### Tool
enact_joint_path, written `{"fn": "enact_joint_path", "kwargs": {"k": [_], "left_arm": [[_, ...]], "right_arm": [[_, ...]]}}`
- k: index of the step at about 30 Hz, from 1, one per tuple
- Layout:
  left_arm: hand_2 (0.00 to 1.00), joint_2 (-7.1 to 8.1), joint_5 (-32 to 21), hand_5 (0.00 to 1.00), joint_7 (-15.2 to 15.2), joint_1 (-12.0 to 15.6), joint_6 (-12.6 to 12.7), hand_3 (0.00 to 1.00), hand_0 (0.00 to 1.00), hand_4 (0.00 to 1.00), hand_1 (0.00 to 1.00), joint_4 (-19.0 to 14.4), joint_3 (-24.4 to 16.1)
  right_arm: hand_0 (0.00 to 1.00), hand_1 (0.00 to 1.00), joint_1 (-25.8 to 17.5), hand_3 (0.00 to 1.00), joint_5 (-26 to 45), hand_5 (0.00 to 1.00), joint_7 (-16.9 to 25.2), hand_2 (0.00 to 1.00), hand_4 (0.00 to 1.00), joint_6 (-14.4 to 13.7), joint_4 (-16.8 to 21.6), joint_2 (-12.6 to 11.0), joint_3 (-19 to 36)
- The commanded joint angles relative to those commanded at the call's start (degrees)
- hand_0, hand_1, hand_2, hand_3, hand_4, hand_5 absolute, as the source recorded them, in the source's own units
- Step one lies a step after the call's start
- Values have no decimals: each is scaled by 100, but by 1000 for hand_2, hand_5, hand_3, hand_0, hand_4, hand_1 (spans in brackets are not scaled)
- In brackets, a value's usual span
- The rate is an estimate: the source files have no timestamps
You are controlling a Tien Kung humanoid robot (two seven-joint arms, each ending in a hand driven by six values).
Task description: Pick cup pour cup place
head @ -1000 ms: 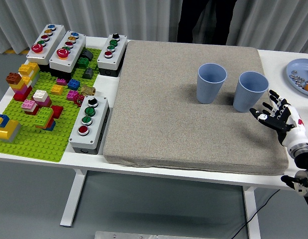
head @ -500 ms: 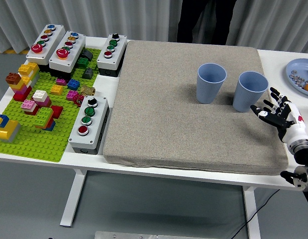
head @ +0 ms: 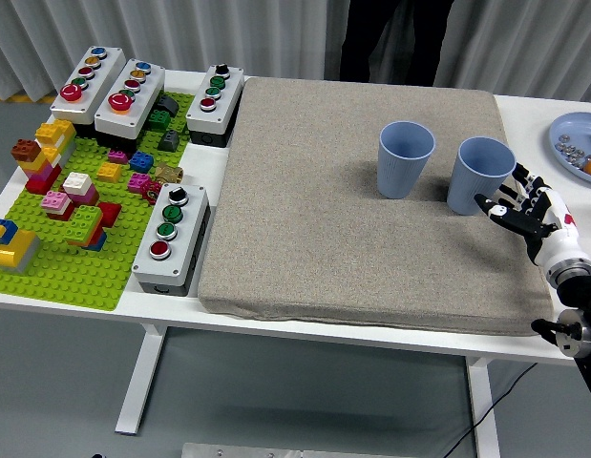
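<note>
A white desk [head: 305,322] stands on white legs [head: 142,377] over a smooth grey floor [head: 47,382]; a flat pale base plate [head: 328,449] lies on the floor beneath it, at the bottom edge; a thin dark cable [head: 486,420] trails down near the right leg; behind the desk hangs a pale grey curtain [head: 180,33] in vertical folds, running across the whole back; a person in dark clothing [head: 395,38] stands before it; the light is even and soft, with faint shadows.

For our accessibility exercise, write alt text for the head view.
The robot's right hand, fingers open, reaches toward the right cup of two blue cups on a grey mat; the left cup stands beside it.
</note>
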Motion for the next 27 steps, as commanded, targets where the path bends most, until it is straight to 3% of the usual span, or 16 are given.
{"fn": "enact_joint_path", "kwargs": {"k": [27], "left_arm": [[851,-3,3,975,1,9,0,728,766,506,785,0,20]], "right_arm": [[894,877,156,868,46,278,2,975,838,34,-229,84,-126]]}}
